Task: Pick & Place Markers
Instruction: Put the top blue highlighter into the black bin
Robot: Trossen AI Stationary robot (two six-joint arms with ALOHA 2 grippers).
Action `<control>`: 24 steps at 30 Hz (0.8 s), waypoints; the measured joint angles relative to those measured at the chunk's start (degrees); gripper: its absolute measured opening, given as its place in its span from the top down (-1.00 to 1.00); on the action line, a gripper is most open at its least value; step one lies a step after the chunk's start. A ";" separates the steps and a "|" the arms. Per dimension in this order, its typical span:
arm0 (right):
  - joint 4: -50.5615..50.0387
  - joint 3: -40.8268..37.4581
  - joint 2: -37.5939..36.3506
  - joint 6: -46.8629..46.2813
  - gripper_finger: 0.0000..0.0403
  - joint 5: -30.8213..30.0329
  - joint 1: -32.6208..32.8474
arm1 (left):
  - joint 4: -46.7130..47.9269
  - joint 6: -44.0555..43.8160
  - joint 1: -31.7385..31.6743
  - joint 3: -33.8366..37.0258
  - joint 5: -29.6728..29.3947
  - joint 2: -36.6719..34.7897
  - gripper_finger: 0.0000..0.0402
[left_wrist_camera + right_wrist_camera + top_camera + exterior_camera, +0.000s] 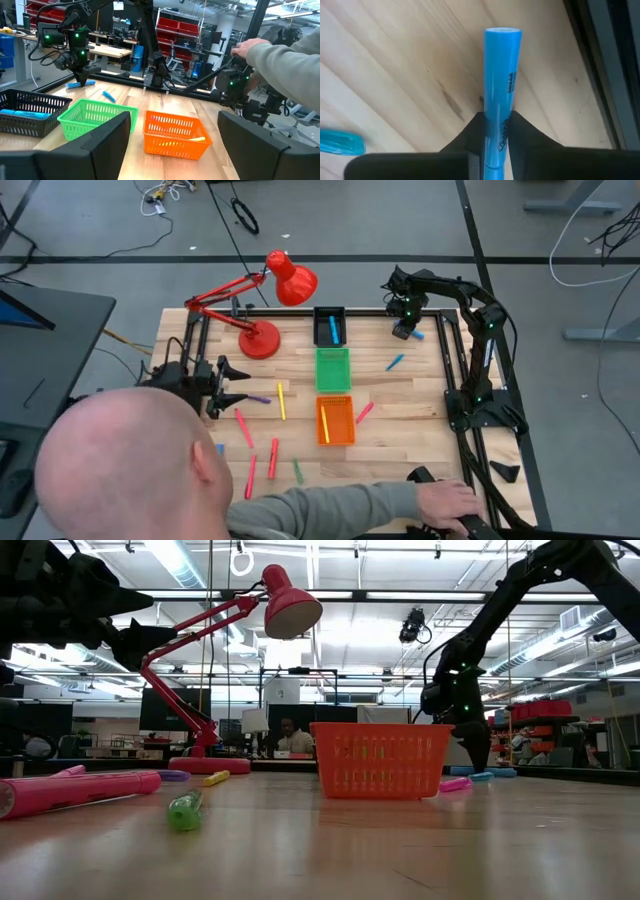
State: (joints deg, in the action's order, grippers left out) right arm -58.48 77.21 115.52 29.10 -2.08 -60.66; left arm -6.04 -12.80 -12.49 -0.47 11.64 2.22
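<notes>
My right gripper (pixel 405 330) points down at the table's far right, shut on a blue marker (pixel 502 75) that lies on the wood. A second blue marker (pixel 395 362) lies nearer, and a third (pixel 332 330) lies in the black tray (pixel 330 313). A pink marker (pixel 364 412) lies right of the orange tray (pixel 335 438). Purple (pixel 260 399), yellow (pixel 281 401), red (pixel 243 427) and green (pixel 297 471) markers lie scattered on the left half. My left gripper (pixel 235 380) waits open at the left edge, level above the table. My right gripper pinches the blue marker's barrel (pixel 496 127) between its two fingers (pixel 525 132), coming from above and lying across it. Most of the marker's length sticks out past the fingers on one side. The marker lies flat on the table (pixel 395 75).
A green tray (pixel 333 368) stands between the black and orange ones. A red desk lamp (pixel 262 338) stands at the far left. A person's head (pixel 130 465) and sleeve (pixel 330 505) cover the near edge, with a hand (pixel 445 500) at the near right. Black frame rails (pixel 452 370) line the right side.
</notes>
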 joint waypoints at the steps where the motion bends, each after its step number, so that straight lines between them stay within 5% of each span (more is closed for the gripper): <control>1: -0.27 0.00 -0.13 -0.06 0.77 -0.20 0.00 | 0.00 0.00 0.00 0.01 0.00 0.02 -0.53; 24: -8.98 0.04 -14.83 4.56 0.76 -6.52 4.10 | 0.00 0.02 -0.02 0.00 -0.02 0.02 -0.53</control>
State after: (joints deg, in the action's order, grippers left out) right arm -67.46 77.25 100.69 33.66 -8.60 -56.56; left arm -6.04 -12.78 -12.51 -0.47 11.62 2.24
